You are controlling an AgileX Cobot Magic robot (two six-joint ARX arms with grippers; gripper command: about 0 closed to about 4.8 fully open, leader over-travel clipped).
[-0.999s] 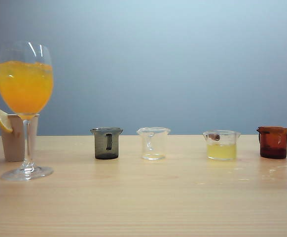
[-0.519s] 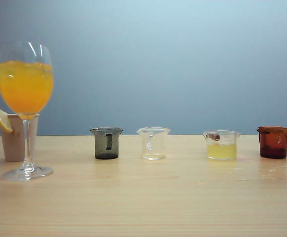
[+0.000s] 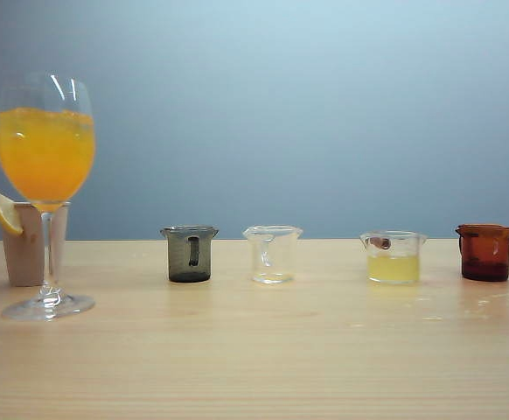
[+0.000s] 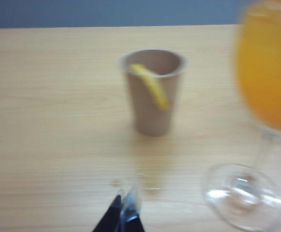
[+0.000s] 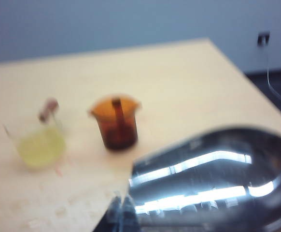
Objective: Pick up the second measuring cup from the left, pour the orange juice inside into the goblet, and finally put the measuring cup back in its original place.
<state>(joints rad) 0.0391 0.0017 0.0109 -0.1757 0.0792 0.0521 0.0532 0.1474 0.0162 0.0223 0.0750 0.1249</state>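
Second measuring cup (image 3: 272,254): clear, empty, upright on the table (image 3: 254,367) between the smoky grey cup (image 3: 189,254) and the pale-yellow-liquid cup (image 3: 393,257). Goblet (image 3: 45,175): far left, holding orange juice (image 3: 45,153). Left gripper (image 4: 122,218): fingertips together, near the goblet foot. Right gripper (image 5: 121,212): closed, empty, near the amber cup (image 5: 116,121).

Pale wood table (image 3: 254,367) bears goblet (image 3: 45,175), paper cup (image 3: 24,249), four measuring cups.
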